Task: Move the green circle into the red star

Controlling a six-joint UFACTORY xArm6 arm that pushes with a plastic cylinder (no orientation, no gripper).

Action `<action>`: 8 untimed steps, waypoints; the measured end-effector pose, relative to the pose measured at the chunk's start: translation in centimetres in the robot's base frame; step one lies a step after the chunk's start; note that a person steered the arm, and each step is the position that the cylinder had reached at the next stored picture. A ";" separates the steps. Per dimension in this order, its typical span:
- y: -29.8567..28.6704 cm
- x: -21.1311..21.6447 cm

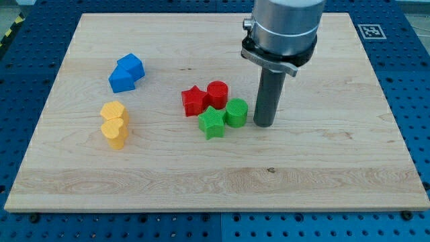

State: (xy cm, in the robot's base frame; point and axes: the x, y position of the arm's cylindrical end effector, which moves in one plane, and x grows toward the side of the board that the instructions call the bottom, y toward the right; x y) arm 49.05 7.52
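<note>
One short shove remains: my tip sits just right of the green circle, not quite touching. The red star waits near on the left (green star, red circle crowd between). No gripper here; nothing held.

My tip stands just right of the ribbed green circle block; the ribbed green star block and red circle block crowd the red star block.
</note>
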 end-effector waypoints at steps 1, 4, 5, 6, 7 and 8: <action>0.0 0.4; -3.9 -2.2; -5.6 -2.2; -5.9 -1.8; -4.6 -0.8; -3.0 -0.5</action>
State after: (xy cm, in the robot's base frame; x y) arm 48.59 4.55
